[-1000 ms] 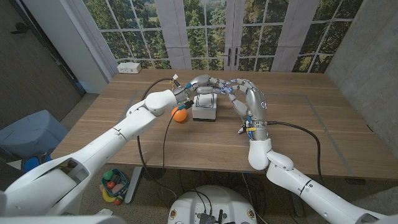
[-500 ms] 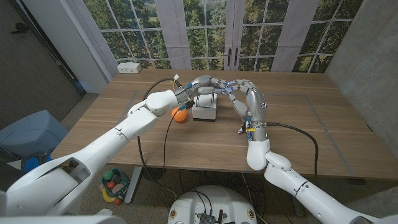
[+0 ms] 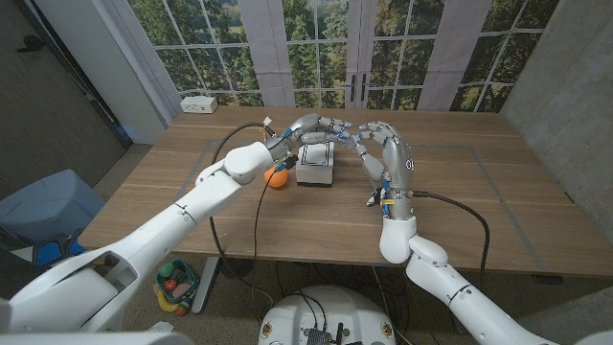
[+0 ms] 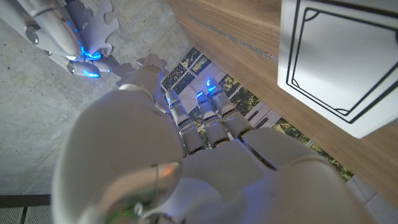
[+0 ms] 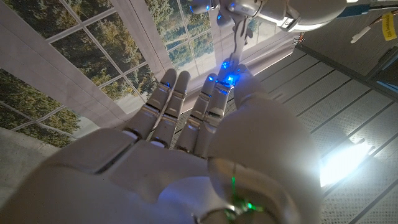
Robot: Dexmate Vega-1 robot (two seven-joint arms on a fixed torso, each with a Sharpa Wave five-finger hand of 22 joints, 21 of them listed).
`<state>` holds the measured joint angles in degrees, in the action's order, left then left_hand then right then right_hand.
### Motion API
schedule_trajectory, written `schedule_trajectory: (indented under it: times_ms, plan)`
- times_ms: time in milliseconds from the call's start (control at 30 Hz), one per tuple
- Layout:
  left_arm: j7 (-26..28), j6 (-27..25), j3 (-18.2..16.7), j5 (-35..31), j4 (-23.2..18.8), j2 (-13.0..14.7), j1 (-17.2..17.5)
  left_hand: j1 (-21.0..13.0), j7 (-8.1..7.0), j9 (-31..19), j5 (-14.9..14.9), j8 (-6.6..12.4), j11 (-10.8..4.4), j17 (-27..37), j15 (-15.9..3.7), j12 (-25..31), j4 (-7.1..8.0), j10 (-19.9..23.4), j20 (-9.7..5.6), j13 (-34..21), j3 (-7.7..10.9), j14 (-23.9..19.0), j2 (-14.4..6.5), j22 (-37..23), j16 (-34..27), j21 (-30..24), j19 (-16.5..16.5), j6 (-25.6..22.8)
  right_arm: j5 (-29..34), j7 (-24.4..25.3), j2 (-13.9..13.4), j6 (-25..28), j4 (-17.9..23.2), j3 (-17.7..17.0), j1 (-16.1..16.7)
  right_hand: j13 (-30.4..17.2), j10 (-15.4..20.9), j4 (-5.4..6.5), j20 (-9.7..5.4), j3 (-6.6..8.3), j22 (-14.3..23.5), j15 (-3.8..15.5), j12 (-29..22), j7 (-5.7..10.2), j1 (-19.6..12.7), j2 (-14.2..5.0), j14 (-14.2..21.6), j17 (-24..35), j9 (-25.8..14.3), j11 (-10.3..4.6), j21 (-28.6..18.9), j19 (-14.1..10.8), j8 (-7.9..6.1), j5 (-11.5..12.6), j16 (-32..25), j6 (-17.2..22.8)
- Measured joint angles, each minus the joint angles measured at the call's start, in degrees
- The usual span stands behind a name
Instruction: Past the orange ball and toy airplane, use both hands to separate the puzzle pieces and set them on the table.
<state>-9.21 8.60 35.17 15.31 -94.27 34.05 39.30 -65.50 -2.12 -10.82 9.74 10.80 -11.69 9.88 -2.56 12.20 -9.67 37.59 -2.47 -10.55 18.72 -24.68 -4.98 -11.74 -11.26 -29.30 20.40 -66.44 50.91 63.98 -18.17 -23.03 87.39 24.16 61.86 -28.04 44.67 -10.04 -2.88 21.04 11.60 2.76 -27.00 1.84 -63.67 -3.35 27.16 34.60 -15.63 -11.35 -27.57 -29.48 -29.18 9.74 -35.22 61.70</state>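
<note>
The wooden table (image 3: 460,201) carries a white box (image 3: 315,166), the landmark here. Above the box both hands meet in the air. The left hand (image 3: 305,127) and right hand (image 3: 385,151) each pinch the grey puzzle pieces (image 4: 99,25), apparently still joined, raised so they can be pulled apart. The orange ball (image 3: 277,178) sits just left of the box.

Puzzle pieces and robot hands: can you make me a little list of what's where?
left robot hand: raised over the white box, pinching a puzzle piece
right robot hand: raised, fingertips on the same piece
white box: on the table
orange ball: on the table, left of the box
pieces apart: cannot tell
</note>
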Motion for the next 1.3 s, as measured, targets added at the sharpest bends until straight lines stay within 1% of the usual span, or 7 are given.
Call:
schedule_trajectory:
  times_ms: [200,267,600,800,1067,1233,1300]
  plan:
    - [2.1,0.2,-0.5,-0.7,-0.8,0.0,1.1,0.0,0.30,0.1,0.0,-0.18,-0.15,0.0,-0.21,0.0,-0.23,0.2,0.00,0.0,-0.23,-0.2,0.0,0.0,0.0,0.0,0.0,-0.3,2.9,0.0,2.8,-2.2,-0.8,-3.0,1.0,-0.5,0.3,0.00,0.21,0.00,0.0,0.00,-0.6,-0.09,-0.7,0.35,0.0,0.3,0.3,0.29,-0.2,-0.2,0.01,0.2,0.0,0.5]
    - [2.5,0.3,-0.6,-0.8,-0.9,0.0,1.3,0.0,0.30,0.1,0.0,-0.09,0.14,0.0,-0.06,0.0,-0.24,0.5,0.00,0.0,-0.23,-0.4,0.0,0.0,0.0,0.0,0.0,-0.3,3.7,0.0,3.4,-2.7,-0.9,-3.6,1.2,-0.7,0.4,-0.07,0.21,-0.08,0.0,-0.23,-0.6,-0.08,-0.8,0.23,0.2,0.3,0.4,0.39,-0.3,-0.2,0.01,0.2,0.0,0.5]
    - [5.1,1.1,-1.1,-2.5,-2.0,0.1,2.5,-0.1,0.29,0.0,0.0,0.02,-0.18,0.0,0.01,0.0,-0.09,0.8,0.22,0.0,-0.38,-0.4,0.1,0.0,0.0,0.0,0.2,-0.3,6.9,0.0,6.2,-5.2,-1.5,-6.6,2.1,-1.3,0.6,0.17,-0.09,-0.50,0.0,0.00,-1.0,0.46,-1.1,0.52,0.6,0.6,0.5,0.59,-1.0,-0.5,0.02,0.2,0.0,1.0]
    - [7.0,2.0,-1.3,-4.6,-2.6,0.3,3.3,-0.1,0.29,0.0,0.0,0.02,-0.18,0.1,0.01,0.0,-0.09,0.8,0.22,0.0,-0.38,-0.4,0.1,0.0,0.0,-0.4,0.2,-0.3,9.0,0.0,7.9,-6.7,-1.8,-8.5,2.6,-1.6,1.0,0.24,0.33,-0.58,0.3,-0.08,-1.3,0.75,-1.1,0.53,1.1,0.6,0.8,0.37,-1.3,-0.9,0.05,0.2,0.0,0.9]
    - [10.8,2.9,-1.7,-9.2,-3.9,0.8,4.6,-0.1,0.28,0.0,0.0,0.01,-0.18,0.1,0.01,0.0,-0.06,0.8,0.22,0.0,-0.41,-0.4,0.2,0.0,0.0,-0.4,0.2,-0.3,10.5,0.0,8.3,-6.7,-1.7,-9.2,3.0,-1.9,1.1,0.48,0.33,-0.81,0.3,0.10,-1.4,1.06,-1.1,0.55,1.3,0.6,1.1,0.29,-1.5,-0.9,-0.09,0.5,0.3,1.2]
    - [14.1,2.9,-2.0,-13.3,-4.7,1.0,5.3,-0.1,0.28,0.0,0.0,0.00,-0.48,0.0,0.01,0.0,0.00,1.1,0.22,0.0,-0.93,-0.4,0.2,0.0,0.0,-0.4,0.2,-0.3,10.5,0.0,6.6,-5.6,-1.0,-7.8,2.9,-2.1,1.1,0.48,0.33,-0.81,0.3,0.10,-1.6,1.06,-2.0,1.44,1.3,0.6,1.2,0.29,-1.5,-0.9,-0.09,0.5,0.5,1.2]
    - [15.9,2.3,-2.4,-15.5,-6.0,1.4,6.5,-0.1,0.28,0.0,0.0,0.00,-0.25,0.0,0.01,0.0,0.00,1.3,0.22,0.0,-0.93,-0.4,0.2,0.0,0.0,-0.4,0.2,-0.3,9.2,0.0,5.6,-3.0,-0.6,-6.9,2.7,-2.3,1.1,0.63,0.33,-0.96,0.3,0.10,-1.6,1.06,-2.0,1.43,1.3,0.6,1.2,0.29,-1.7,-0.9,-0.09,0.5,0.7,1.2]
